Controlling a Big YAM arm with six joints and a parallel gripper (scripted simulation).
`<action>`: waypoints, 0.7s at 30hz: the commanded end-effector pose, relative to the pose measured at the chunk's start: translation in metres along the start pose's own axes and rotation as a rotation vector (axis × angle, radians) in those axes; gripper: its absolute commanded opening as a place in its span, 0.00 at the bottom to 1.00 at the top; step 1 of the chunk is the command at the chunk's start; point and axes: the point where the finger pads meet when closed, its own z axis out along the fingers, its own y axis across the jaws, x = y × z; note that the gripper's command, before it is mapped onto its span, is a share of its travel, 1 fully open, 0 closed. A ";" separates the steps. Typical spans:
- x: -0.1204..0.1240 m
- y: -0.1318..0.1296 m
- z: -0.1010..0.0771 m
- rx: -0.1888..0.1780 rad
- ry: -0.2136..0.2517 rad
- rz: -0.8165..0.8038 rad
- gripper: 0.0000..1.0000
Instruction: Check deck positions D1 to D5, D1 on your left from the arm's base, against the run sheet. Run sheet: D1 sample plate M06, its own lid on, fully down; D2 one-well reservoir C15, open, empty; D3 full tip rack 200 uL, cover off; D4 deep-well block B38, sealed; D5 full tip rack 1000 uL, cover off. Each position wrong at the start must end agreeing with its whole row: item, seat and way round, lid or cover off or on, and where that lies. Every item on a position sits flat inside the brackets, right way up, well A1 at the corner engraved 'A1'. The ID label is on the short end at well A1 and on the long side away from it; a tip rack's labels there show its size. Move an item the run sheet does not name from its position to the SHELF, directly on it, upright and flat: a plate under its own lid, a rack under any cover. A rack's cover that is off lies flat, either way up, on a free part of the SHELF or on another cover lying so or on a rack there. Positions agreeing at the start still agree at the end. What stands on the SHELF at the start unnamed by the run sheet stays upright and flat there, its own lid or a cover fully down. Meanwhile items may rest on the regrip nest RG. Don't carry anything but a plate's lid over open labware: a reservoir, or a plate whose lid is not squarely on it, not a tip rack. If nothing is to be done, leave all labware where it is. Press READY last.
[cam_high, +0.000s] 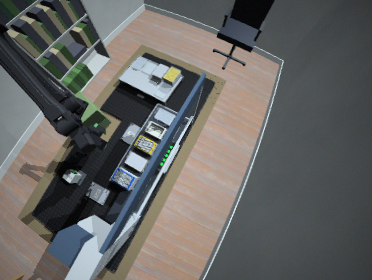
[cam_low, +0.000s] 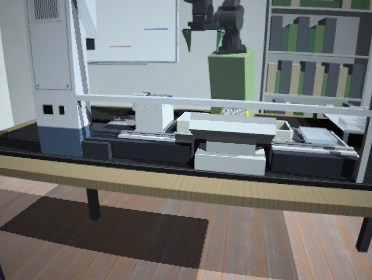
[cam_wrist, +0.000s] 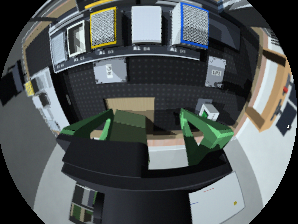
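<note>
Five items stand in a row on the deck. From one end in the top view: a white lidded plate (cam_high: 165, 116), an open reservoir (cam_high: 155, 130), a yellow tip rack (cam_high: 145, 144) without a cover, a white sealed block (cam_high: 135, 161) and a blue tip rack (cam_high: 123, 178) without a cover. The wrist view shows the same row: the yellow rack (cam_wrist: 103, 27), the white block (cam_wrist: 147, 24), the blue rack (cam_wrist: 193, 24). My gripper (cam_high: 90, 135) is open and empty. It hangs high above the black mat, well back from the row. Its green fingers are spread wide, as the front view (cam_low: 202, 37) also shows.
The grey shelf (cam_high: 150, 76) beyond the row carries several items, among them a yellow-topped rack (cam_high: 171, 75). A grey nest (cam_high: 131, 130) lies on the mat beside the row. A small green-and-white box (cam_high: 74, 176) and a grey block (cam_high: 98, 192) sit nearer the tall cabinet (cam_high: 75, 245). A long rail (cam_high: 165, 160) runs along the row.
</note>
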 end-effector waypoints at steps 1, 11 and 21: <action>-0.030 -0.008 -0.022 0.023 -0.070 -0.022 1.00; -0.077 -0.006 -0.017 0.019 -0.067 -0.005 1.00; -0.116 -0.003 -0.017 0.015 -0.063 -0.004 1.00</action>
